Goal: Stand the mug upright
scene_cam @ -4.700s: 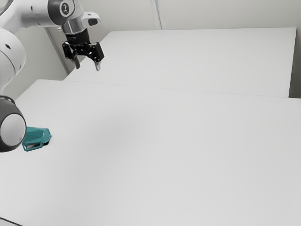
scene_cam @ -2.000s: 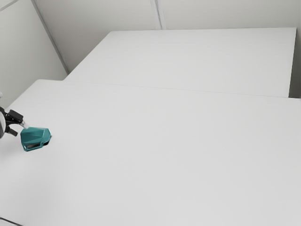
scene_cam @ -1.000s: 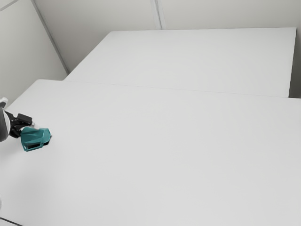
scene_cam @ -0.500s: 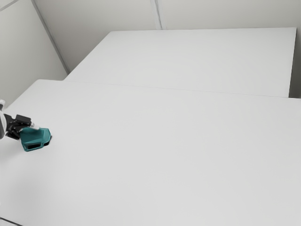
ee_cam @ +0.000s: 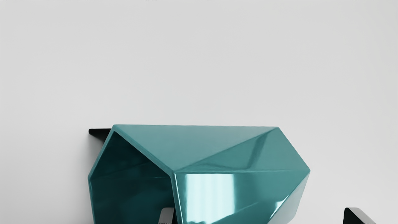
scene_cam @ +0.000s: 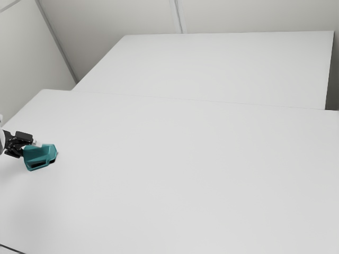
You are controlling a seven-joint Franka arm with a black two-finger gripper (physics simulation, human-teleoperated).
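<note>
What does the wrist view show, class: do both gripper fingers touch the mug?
No, one finger stands clear of the mug, with bare table showing between them.

- At the exterior view's left, a teal mug [scene_cam: 40, 153], tipped on its side on the white worktop [scene_cam: 185, 174], with dark gaps along its lower edge.
- Just beside it, the black tool [scene_cam: 28, 146], reaching in from the exterior view's left edge.
- Behind the worktop, another flat white surface [scene_cam: 228, 69], then grey walls [scene_cam: 116, 18].
- Near the bottom left corner, a thin dark line [scene_cam: 11, 248].
</note>
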